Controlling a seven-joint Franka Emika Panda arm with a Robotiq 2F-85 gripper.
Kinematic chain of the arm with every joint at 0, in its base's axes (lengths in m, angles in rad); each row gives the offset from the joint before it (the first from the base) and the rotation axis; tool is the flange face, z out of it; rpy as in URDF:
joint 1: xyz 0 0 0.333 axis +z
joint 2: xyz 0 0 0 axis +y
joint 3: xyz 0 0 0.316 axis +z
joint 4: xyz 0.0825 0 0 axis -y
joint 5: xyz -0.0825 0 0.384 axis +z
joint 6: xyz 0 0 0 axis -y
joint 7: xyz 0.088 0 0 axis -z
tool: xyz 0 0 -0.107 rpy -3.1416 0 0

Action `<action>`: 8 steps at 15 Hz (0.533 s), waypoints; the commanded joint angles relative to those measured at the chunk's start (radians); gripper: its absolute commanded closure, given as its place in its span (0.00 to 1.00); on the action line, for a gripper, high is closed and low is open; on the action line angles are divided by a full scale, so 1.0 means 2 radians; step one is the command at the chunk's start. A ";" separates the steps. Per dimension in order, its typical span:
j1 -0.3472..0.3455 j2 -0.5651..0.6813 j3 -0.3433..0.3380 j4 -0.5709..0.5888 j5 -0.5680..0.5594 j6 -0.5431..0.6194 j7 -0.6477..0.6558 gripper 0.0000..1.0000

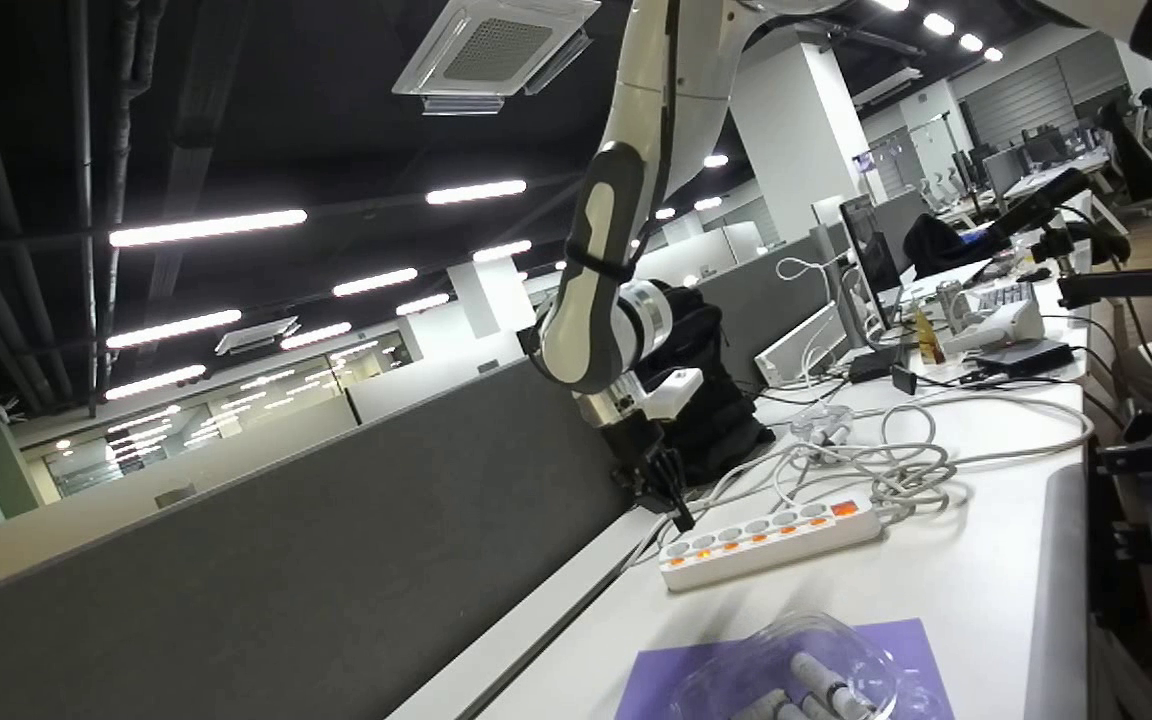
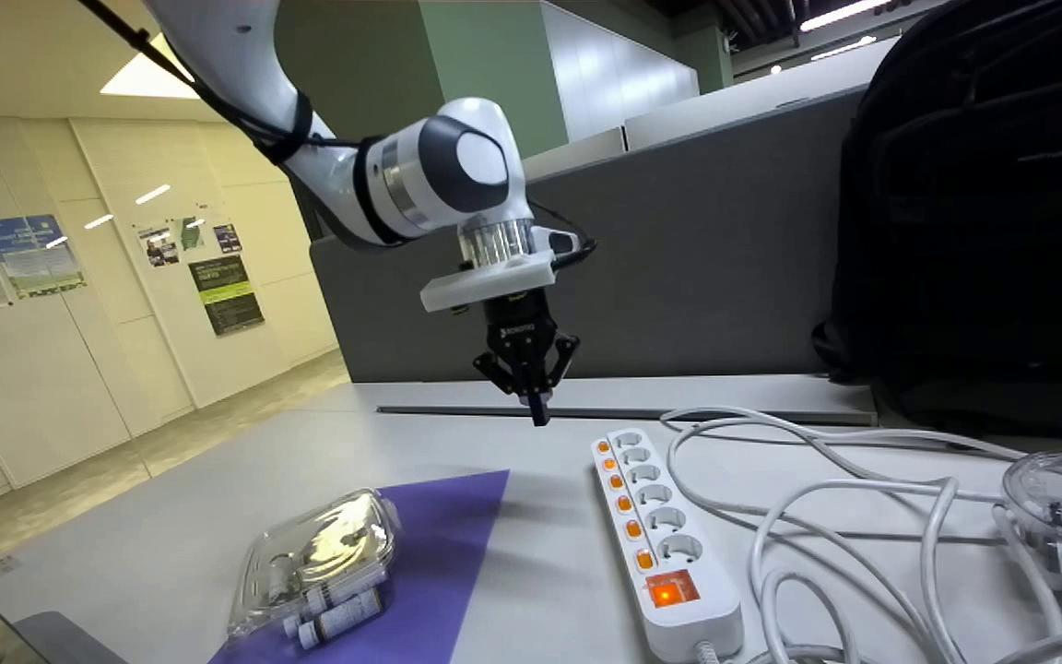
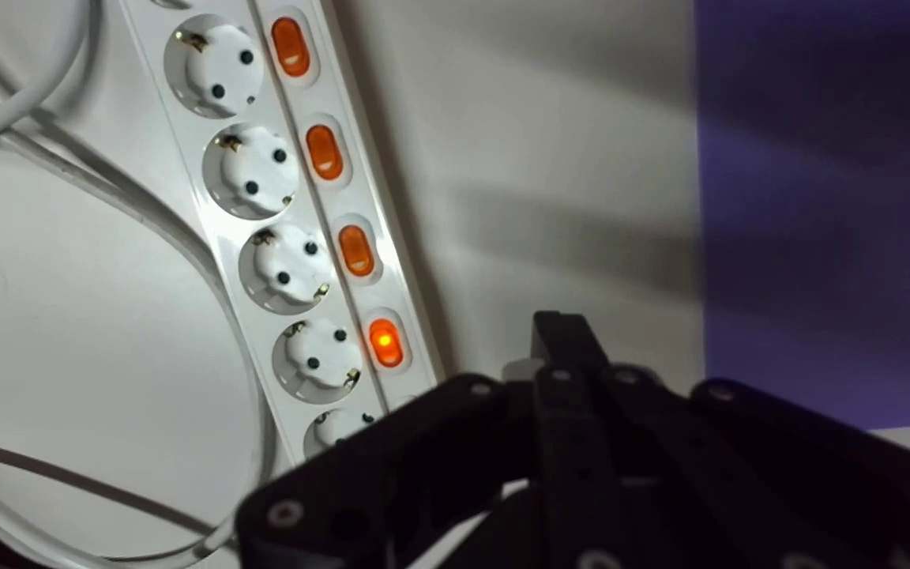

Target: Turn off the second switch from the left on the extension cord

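The extension cord is a long white power strip that shows in both exterior views and in the wrist view. It lies flat on the table with a row of round sockets and small orange switches. The second small switch from the end away from the cable glows brightly; the large main switch is also lit. My gripper is shut and empty, pointing down above the table near that far end. In the wrist view the fingertips are beside the strip, on its switch side, not touching it. The end switch is hidden behind the gripper there.
A purple sheet with a clear plastic container and small tubes lies on the strip's switch side. Looped white cables lie beside the strip. A black backpack and a grey partition stand behind.
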 commanded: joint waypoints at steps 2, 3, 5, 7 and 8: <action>-0.009 0.035 -0.005 0.021 0.006 0.064 0.031 1.00; -0.010 0.037 -0.007 0.018 0.006 0.077 0.037 1.00; -0.014 0.040 -0.012 0.013 0.009 0.090 0.047 1.00; -0.017 0.038 -0.017 0.008 0.013 0.096 0.059 1.00; -0.018 0.037 -0.021 0.005 0.014 0.100 0.067 1.00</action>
